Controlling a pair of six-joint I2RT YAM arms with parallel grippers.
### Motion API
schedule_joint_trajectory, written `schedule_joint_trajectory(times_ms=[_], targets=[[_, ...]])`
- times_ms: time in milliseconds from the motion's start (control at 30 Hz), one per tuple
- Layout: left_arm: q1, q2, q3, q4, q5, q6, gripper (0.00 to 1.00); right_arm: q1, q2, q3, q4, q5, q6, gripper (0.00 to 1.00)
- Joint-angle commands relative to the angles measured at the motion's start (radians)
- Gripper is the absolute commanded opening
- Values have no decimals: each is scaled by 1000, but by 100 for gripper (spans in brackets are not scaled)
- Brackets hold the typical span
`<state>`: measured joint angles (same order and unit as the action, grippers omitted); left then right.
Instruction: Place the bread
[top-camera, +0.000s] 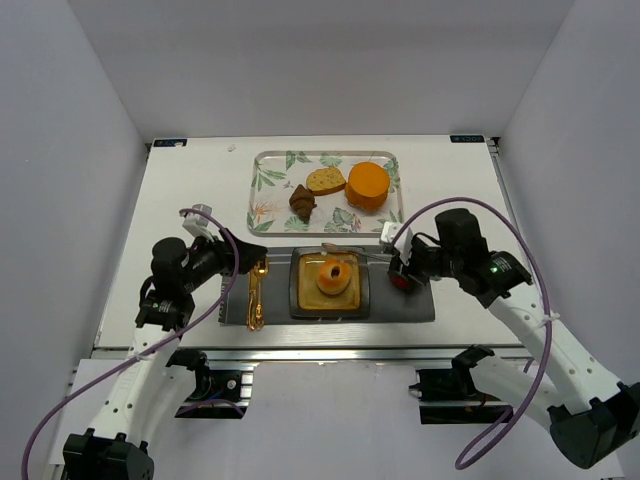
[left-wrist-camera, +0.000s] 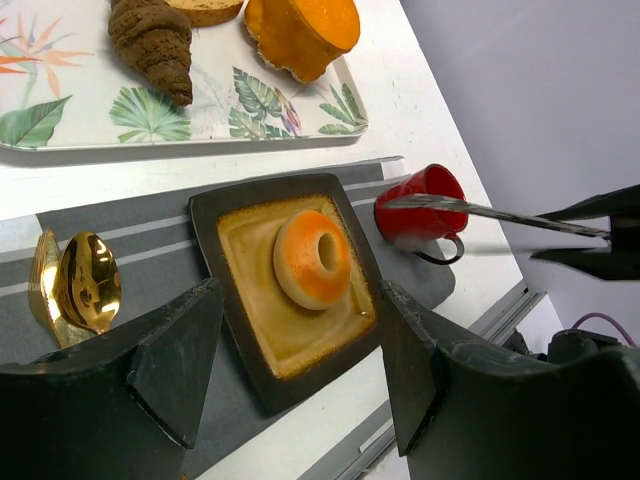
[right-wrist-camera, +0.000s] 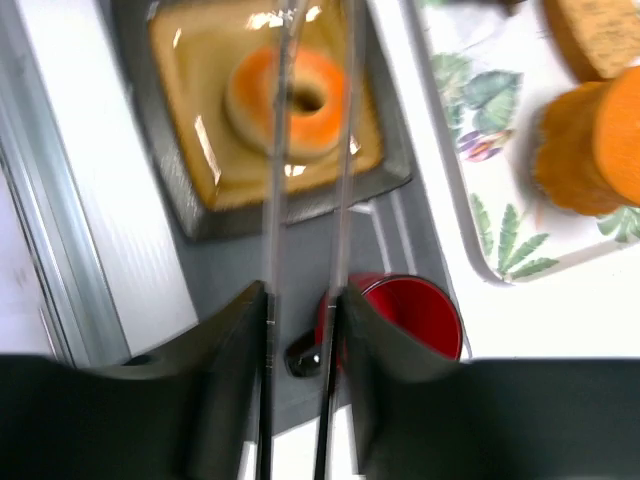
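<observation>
The bread (top-camera: 334, 277) is sitting in the middle of the square plate (top-camera: 299, 304) on the grey mat (top-camera: 410, 305). The right gripper (right-wrist-camera: 300, 300) is pinching thin metal tongs (right-wrist-camera: 276, 170) by the red cup (right-wrist-camera: 405, 315). The left gripper (left-wrist-camera: 300, 330) is hovering just left of the plate, near the gold spoon (left-wrist-camera: 88, 285), with its fingers spread wide and gripping nothing.

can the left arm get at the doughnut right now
Probably yes: the left gripper is open, facing the doughnut on the plate, nothing between them. The tongs in the right gripper hang near the plate's far edge, which may crowd it.
</observation>
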<state>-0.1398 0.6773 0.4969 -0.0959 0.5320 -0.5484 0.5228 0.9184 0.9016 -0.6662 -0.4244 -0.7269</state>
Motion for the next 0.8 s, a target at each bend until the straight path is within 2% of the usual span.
schedule_joint_trajectory(times_ms=[0,67,100,133,300,367,533,667,733,767], targets=[[-3,13,-4,30,11,-5,73,-50,-12,49,114,42,175,37],[-3,18,-6,44,17,-8,73,-133,3,45,181,27,234,32],[-3,24,-3,47,19,-8,73,-253,28,46,200,7,282,29],[-3,27,-1,50,20,-8,73,-321,43,51,218,-11,300,28],[-3,42,-3,65,28,-5,73,-715,213,56,324,-71,328,26],[-1,51,-8,81,31,-8,73,-800,267,28,358,-59,313,26],[-3,64,-11,88,37,-15,73,-850,444,-82,561,9,302,27],[-3,70,3,64,34,2,73,-850,539,-135,655,65,368,33],[-3,68,9,48,30,10,72,-851,583,-141,656,78,392,39],[-3,67,9,45,28,10,73,-851,608,-144,656,88,400,46]])
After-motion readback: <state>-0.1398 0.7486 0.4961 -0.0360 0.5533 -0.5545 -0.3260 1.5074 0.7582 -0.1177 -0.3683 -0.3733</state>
